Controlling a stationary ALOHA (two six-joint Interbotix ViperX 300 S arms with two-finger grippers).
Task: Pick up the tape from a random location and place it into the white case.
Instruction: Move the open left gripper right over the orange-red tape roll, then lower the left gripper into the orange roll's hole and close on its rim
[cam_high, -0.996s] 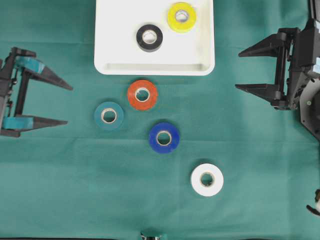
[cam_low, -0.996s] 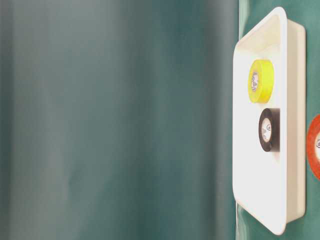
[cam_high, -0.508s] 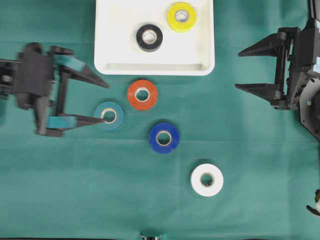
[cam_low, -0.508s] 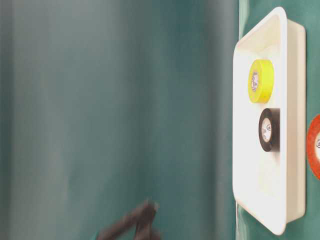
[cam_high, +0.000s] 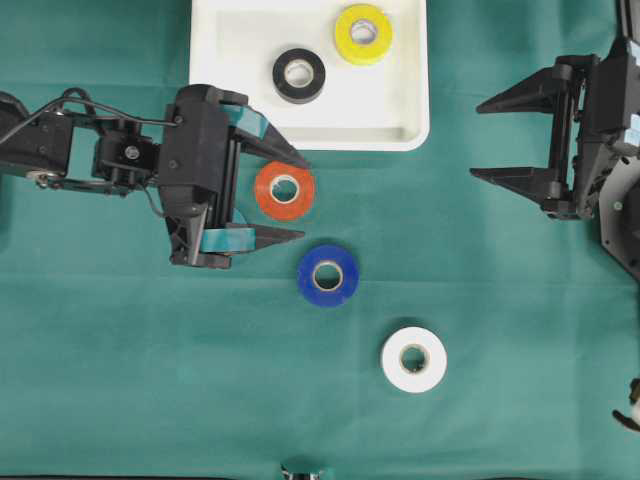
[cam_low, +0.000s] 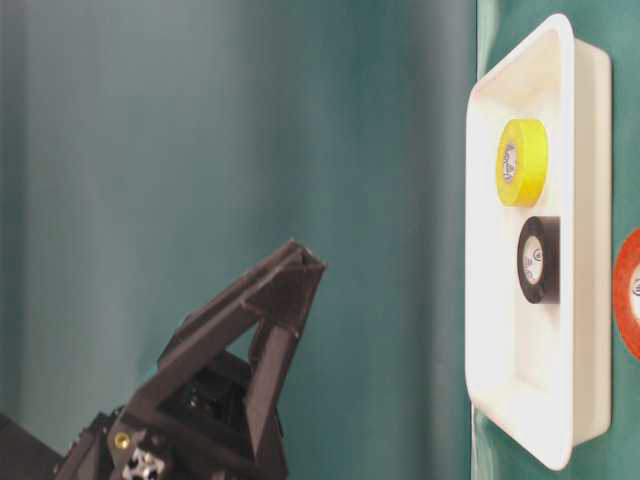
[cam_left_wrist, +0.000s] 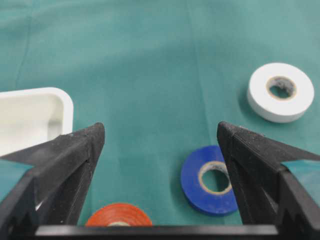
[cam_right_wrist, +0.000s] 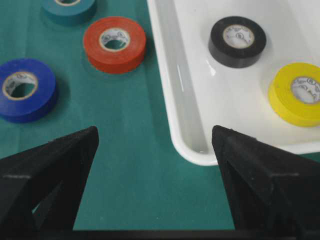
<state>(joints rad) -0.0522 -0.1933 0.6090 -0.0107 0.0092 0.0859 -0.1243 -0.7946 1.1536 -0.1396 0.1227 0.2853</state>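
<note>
- Tape roll in orange (cam_high: 284, 189) lies on the green bench (cam_high: 150, 360) just below the white case (cam_high: 400, 110), framed by the left claw (cam_high: 290, 197), spread wide and empty (presumably lining up a grasp).
- Right claw (cam_high: 480, 140), likewise wide and empty, hangs well apart.

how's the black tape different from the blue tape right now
The black tape lies inside the white case, next to a yellow roll; the blue tape lies outside it on the green cloth. The blue tape sits near the open left hand, while the black tape is farther from it, beyond the case's rim. Both lie flat, hole up, and look about the same size.
</note>
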